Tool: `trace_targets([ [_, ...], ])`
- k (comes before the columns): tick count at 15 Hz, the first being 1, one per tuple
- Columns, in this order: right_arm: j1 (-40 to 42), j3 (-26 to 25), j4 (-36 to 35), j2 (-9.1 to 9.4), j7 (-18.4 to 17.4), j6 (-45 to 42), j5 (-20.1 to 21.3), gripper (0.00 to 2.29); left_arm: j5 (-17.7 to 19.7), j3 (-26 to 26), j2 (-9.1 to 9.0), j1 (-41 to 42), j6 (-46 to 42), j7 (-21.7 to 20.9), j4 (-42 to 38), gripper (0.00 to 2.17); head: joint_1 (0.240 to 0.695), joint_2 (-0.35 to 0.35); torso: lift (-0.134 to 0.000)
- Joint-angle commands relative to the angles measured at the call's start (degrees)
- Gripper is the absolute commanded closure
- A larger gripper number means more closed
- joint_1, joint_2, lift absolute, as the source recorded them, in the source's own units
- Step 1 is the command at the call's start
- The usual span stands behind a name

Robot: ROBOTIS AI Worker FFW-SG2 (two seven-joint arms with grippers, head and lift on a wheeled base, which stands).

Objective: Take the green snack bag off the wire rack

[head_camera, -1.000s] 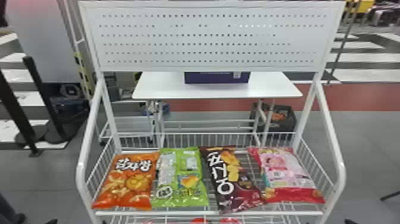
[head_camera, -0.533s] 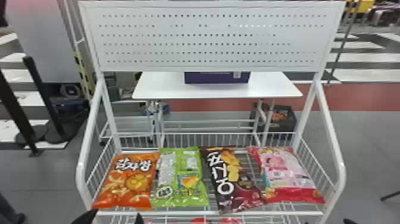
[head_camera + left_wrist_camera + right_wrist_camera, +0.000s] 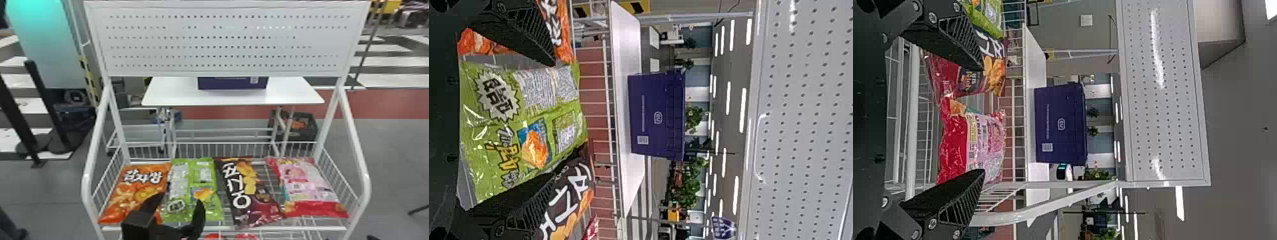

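Fingers parted, the left gripper points at the green snack bag.

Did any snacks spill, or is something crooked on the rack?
I see no spills or torn bags. The orange bag, brown bag and pink bag lie slanted on the wire rack, while the green snack bag lies straighter.

Orange snack bag far L, brown one R of ctr, pink-and-red one far R (all three lying face up, approx.). Behind: white table w/ purple box on top; dark crate w/ orange bits, near table's R legs. Black posts far L, bkgd.
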Motion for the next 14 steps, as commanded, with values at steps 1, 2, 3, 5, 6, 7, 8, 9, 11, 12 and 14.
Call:
trace_targets([
  [1,-0.3,0.2,0.5,0.23,0.0,0.1,0.1,0.17,0.3,-2.5,-0.93,-4.4,2.7,0.0,3.6,0.11,0.499,0.000,0.000],
  [2,-0.5,0.3,0.7,0.32,0.0,0.1,0.2,0.17,0.4,-3.2,-1.72,-6.3,4.3,0.0,5.3,0.11,0.499,0.000,0.000],
  [3,-0.7,0.4,0.8,0.41,0.0,0.3,0.3,0.17,0.3,-3.9,-2.34,-7.8,4.6,0.0,7.1,0.11,0.499,0.000,0.000],
  [5,-0.8,0.4,0.9,0.41,0.0,0.3,0.3,0.17,0.2,-5.4,-3.22,-10.8,6.6,0.0,9.9,0.11,0.499,0.000,0.000],
  [6,-0.8,0.4,1.0,0.41,0.0,0.3,0.3,0.17,0.1,-5.9,-3.57,-12.1,7.1,0.0,11.2,0.11,0.499,0.000,0.000],
  [7,-0.8,0.4,1.1,0.41,0.0,0.3,0.3,0.17,0.0,-6.3,-3.83,-12.9,7.3,0.0,12.3,0.11,0.499,0.000,0.000],
  [8,-0.9,0.4,1.2,0.41,0.0,0.3,0.3,0.17,0.0,-6.6,-3.92,-13.7,7.8,0.0,13.3,0.11,0.499,0.000,0.000],
  [9,-0.9,0.4,1.2,0.32,0.0,0.3,0.2,0.17,0.0,-7.1,-4.27,-14.7,8.0,0.0,14.4,0.11,0.499,0.000,0.000],
  [11,-1.1,0.4,1.4,0.32,0.0,0.4,0.2,0.17,-0.1,-7.1,-4.71,-15.8,8.5,0.0,16.6,0.11,0.499,0.000,0.000],
  [12,-1.3,0.4,1.6,0.32,0.0,0.3,0.1,0.17,0.0,-7.1,-4.71,-16.2,8.5,0.0,17.3,0.11,0.499,0.000,0.000],
  [14,-1.4,0.4,1.7,0.32,0.0,0.4,0.1,0.17,0.0,-7.0,-4.71,-16.5,8.5,0.0,18.1,0.11,0.499,0.000,0.000],
])
